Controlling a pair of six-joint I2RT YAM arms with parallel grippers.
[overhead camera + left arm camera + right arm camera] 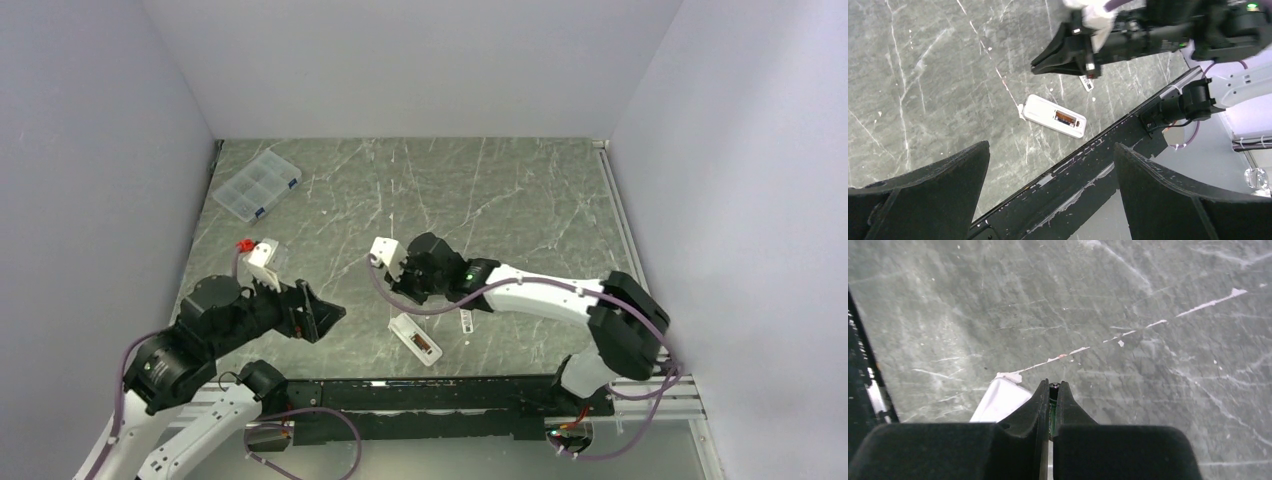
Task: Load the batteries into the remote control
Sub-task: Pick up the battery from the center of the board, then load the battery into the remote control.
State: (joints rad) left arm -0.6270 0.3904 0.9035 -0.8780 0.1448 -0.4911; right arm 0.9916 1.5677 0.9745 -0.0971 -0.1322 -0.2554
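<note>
The dark, white-veined stone table (520,200) takes up the middle of the overhead view. Both arms reach in from its near edge.

At the far left corner lies a clear compartment box (256,185) with blue clips, shut and flat. It sits at an angle to the table edge, well apart from everything else. Its dividers show through the lid, but whatever is in the cells is too small to make out.

The left gripper (328,320) hangs above the near-left part of the table. Its black fingers (948,185) are spread wide with nothing between them.

The remote control (1053,116) lies on the table near the front rail, between the two arms, back side up. Its reddish-brown battery recess is uncovered. I cannot tell whether anything sits in the recess, and any print on the casing is too small to read.

The right gripper (1035,66) hovers just beyond the remote's far end, with the fingertips pressed close together. They pinch a slim, dark, greenish battery (1052,405) along its length. Its dark end shows at the fingertips in the right wrist view, with a white corner of the remote just beside them.

A small white flat cover piece (467,322) lies on the table just right of the remote, apart from it.
</note>
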